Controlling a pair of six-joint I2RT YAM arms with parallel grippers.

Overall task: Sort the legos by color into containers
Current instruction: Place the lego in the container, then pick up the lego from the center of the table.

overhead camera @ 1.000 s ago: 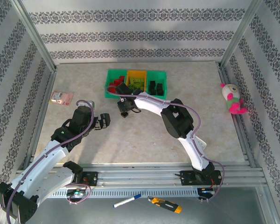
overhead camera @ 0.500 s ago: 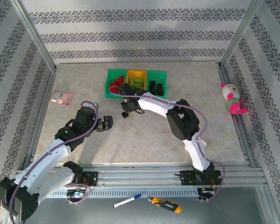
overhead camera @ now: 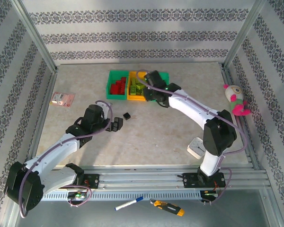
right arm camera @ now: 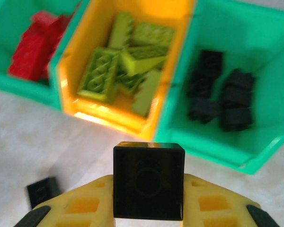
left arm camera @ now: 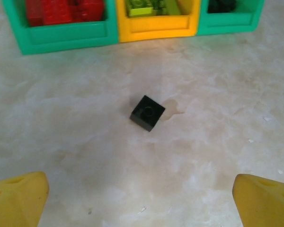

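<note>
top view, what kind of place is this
Probably a robot lab cell: a left arm and right arm bolted to a rail at the table edge, an aluminium frame with patterned panels around it, and bins of color-sorted legos.

Containers (overhead camera: 115, 97) back centre, legos (right arm camera: 128, 71) in each. One loose lego (overhead camera: 127, 115) on table (overhead camera: 151, 135) just before them. Card (overhead camera: 62, 99) left, timer (overhead camera: 196, 147) front right, toy (overhead camera: 235, 99) right edge.

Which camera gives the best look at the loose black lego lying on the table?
The left wrist view: the loose black lego lies centred and sharp, short of the containers. In the top external view the lego is a tiny dark speck; the right wrist view catches it blurred, low left.
</note>
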